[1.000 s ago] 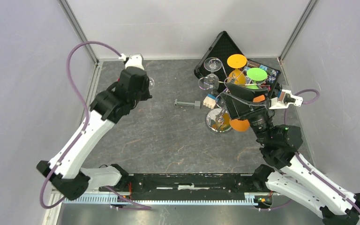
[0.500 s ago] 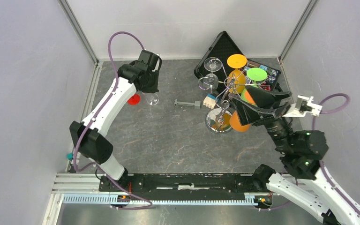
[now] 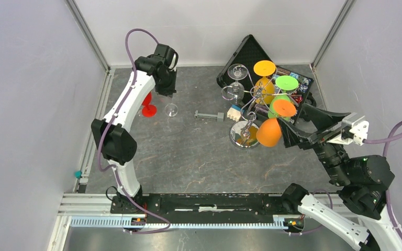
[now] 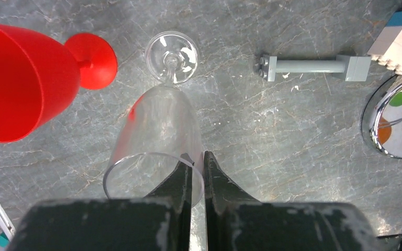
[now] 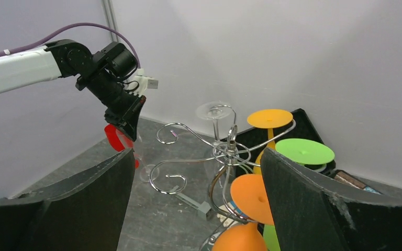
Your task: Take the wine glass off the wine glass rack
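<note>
The wine glass rack (image 3: pixel 247 102), a silver wire stand on a round mirrored base, stands at the right. Orange (image 3: pixel 265 68), green (image 3: pixel 287 82) and clear (image 3: pixel 237 71) glasses hang on it. My left gripper (image 3: pixel 166 90) is shut on the rim of a clear wine glass (image 4: pixel 157 125), with one finger inside the bowl and one outside. That glass stands upright with its foot (image 3: pixel 171 110) on the table beside a red wine glass (image 3: pixel 147 104). My right gripper (image 3: pixel 293 124) is wide open and empty, just right of the rack (image 5: pixel 230 151).
A black case (image 3: pixel 251 52) lies behind the rack. A grey bar (image 3: pixel 209 115) and a blue-and-white block (image 3: pixel 234 111) lie between the clear glass and the rack's base (image 4: pixel 392 125). Grey walls close in the table on three sides.
My left arm has come down with the clear glass beside the red glass. My right gripper has drawn back to the right, off the rack, and stays open.
</note>
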`<state>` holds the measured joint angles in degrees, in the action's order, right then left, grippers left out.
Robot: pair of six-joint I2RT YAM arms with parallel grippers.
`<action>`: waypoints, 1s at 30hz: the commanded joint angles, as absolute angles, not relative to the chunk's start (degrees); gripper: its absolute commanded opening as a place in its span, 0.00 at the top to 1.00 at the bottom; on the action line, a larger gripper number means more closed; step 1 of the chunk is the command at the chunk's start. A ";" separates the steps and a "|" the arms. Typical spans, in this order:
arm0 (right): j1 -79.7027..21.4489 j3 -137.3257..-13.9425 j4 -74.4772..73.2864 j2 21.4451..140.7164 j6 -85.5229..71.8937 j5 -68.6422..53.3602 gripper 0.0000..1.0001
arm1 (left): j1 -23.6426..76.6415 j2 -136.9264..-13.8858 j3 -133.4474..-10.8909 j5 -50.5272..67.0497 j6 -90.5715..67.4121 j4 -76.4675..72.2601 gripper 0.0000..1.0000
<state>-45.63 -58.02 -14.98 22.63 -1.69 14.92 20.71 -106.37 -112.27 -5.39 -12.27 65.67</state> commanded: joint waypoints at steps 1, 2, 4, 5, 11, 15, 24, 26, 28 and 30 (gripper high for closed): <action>-45.68 -59.04 -18.19 20.57 0.09 16.92 0.06 | 20.16 -108.80 -116.92 -3.16 -9.24 68.64 0.98; -45.75 -59.23 -18.60 20.39 0.09 17.13 0.06 | 20.03 -109.43 -117.50 -3.19 -9.23 69.19 0.98; -45.73 -59.49 -19.13 20.11 0.09 17.22 0.06 | 19.78 -110.22 -117.93 -3.27 -9.12 69.35 0.98; -45.70 -59.54 -19.37 19.92 0.09 17.23 0.06 | 19.69 -110.53 -118.11 -3.42 -8.93 69.41 0.98; -45.71 -60.86 -22.26 21.15 0.09 16.21 0.06 | 19.30 -111.81 -119.53 -6.71 -7.96 69.48 0.97; -45.70 -61.65 -24.93 22.45 0.09 15.46 0.06 | 18.42 -113.15 -120.95 -6.29 -7.72 69.51 0.93; -45.70 -62.04 -26.46 22.48 -2.41 14.35 0.07 | 17.67 -115.31 -125.77 -6.24 -7.87 69.61 0.64; -45.70 -62.48 -27.05 22.84 -2.46 14.39 0.07 | 17.67 -115.16 -127.00 -6.18 -7.91 69.61 0.57; -45.71 -62.87 -28.01 23.13 -2.64 15.36 0.07 | 17.64 -114.68 -128.28 -6.24 -7.91 69.59 0.47; -45.69 -63.07 -28.85 23.30 -2.82 16.46 0.07 | 17.59 -113.51 -129.65 -4.92 -7.70 69.33 0.36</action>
